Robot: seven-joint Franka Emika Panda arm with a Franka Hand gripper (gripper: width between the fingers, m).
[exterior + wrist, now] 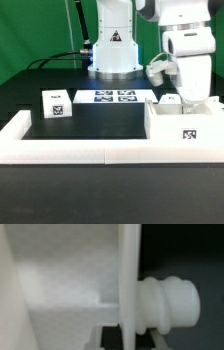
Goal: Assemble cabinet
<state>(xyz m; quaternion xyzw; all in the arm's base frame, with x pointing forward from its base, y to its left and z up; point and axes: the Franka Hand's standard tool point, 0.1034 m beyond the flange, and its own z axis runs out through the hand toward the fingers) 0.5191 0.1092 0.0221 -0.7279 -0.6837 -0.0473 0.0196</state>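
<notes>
Cabinet panel [127, 274] with ribbed knob [172, 303]; wrist-only

Warning triangle [114, 39] on robot base [112, 58], apparently; no legible text.

Green backdrop [30, 40] behind, black table [100, 125] below

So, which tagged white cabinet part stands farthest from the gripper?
The small cube at the exterior view's left, standing alone; the larger box part is right by the gripper.
</notes>
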